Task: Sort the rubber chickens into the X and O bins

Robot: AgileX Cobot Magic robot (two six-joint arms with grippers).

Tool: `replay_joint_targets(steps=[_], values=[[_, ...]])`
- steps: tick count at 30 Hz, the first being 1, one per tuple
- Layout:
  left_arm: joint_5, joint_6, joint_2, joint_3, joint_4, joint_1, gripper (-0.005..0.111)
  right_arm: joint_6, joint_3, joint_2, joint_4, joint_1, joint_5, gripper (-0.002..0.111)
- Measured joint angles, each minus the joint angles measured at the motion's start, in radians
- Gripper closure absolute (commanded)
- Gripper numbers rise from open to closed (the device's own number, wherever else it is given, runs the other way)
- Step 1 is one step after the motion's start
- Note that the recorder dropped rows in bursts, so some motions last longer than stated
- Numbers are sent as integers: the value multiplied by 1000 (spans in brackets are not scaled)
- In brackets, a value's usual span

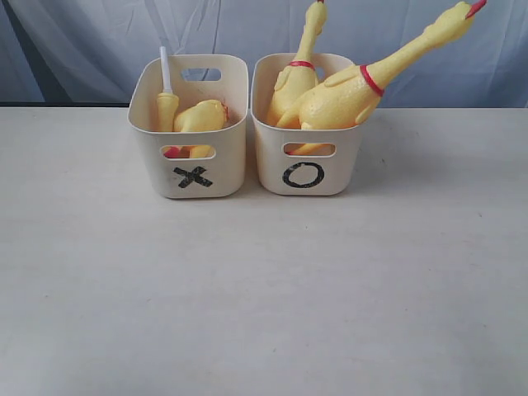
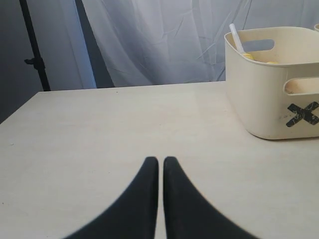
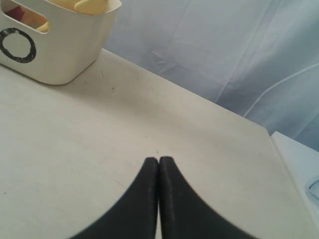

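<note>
Two cream bins stand side by side at the back of the table. The X bin [image 1: 191, 177] on the left holds a headless yellow chicken body [image 1: 202, 115] and a neck piece with a white tube [image 1: 166, 82]. The O bin [image 1: 305, 177] on the right holds two whole rubber chickens, one upright [image 1: 293, 78] and one leaning right [image 1: 355, 91]. Neither gripper shows in the exterior view. My left gripper [image 2: 160, 160] is shut and empty over bare table, the X bin [image 2: 264, 94] apart from it. My right gripper [image 3: 159, 160] is shut and empty, the O bin [image 3: 65, 45] well away.
Pale table [image 1: 264, 289] spreads in front of the bins. A white curtain [image 1: 99, 41] hangs behind. A dark stand pole [image 2: 32, 45] rises beyond the table in the left wrist view. A white surface edge [image 3: 299, 164] lies past the table corner in the right wrist view.
</note>
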Motion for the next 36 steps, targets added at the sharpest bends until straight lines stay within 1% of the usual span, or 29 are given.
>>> replay_joint_targets(steps=[10, 13, 17, 20, 36], values=[[0, 0, 0, 0, 0, 0, 102, 0, 0, 0, 16, 0, 2, 108], [0, 0, 0, 0, -8, 0, 107, 6, 0, 0, 44, 0, 4, 108], [0, -2, 0, 0, -35, 0, 107, 136, 0, 0, 125, 0, 6, 108], [0, -2, 0, 0, -43, 0, 107, 176, 0, 0, 142, 0, 6, 108], [0, 17, 0, 0, -42, 0, 107, 195, 0, 0, 153, 0, 25, 108]])
